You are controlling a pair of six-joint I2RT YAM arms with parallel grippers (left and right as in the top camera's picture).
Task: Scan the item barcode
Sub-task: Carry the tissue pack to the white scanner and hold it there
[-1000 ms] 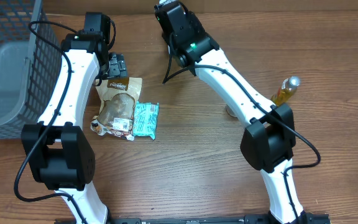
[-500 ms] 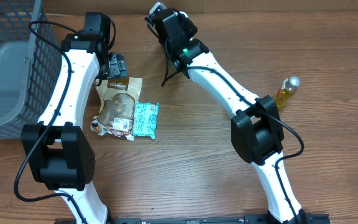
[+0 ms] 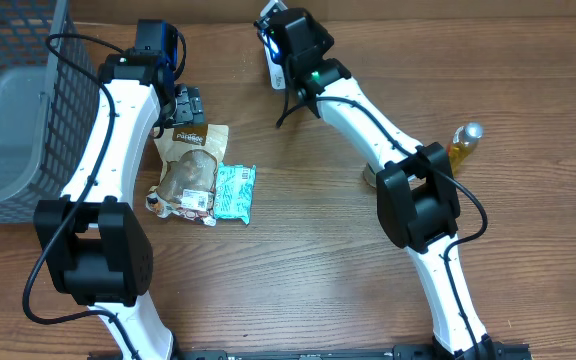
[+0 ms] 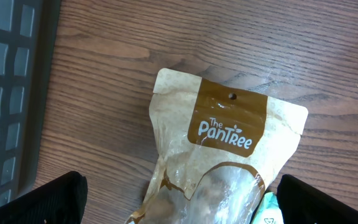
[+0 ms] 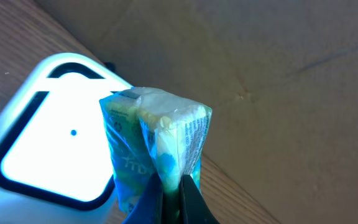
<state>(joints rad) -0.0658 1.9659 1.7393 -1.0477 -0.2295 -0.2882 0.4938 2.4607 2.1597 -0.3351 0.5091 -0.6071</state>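
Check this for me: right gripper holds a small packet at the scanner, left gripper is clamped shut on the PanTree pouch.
The left gripper is not clamped: it stands wide open over the PanTree pouch, as the left wrist view shows. The right gripper does hold the small packet at the scanner.

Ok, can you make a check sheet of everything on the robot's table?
Surface: wooden table, no spills seen.
Job's things: pack held over the lit scanner.
Clutter: pouch, teal packet beside it, bottle at the right, basket at the left.
Grippers: left gripper open above the pouch; right gripper shut on the pack.
Cables: black cables run along both arms.
Surroundings: brown wall behind the scanner.
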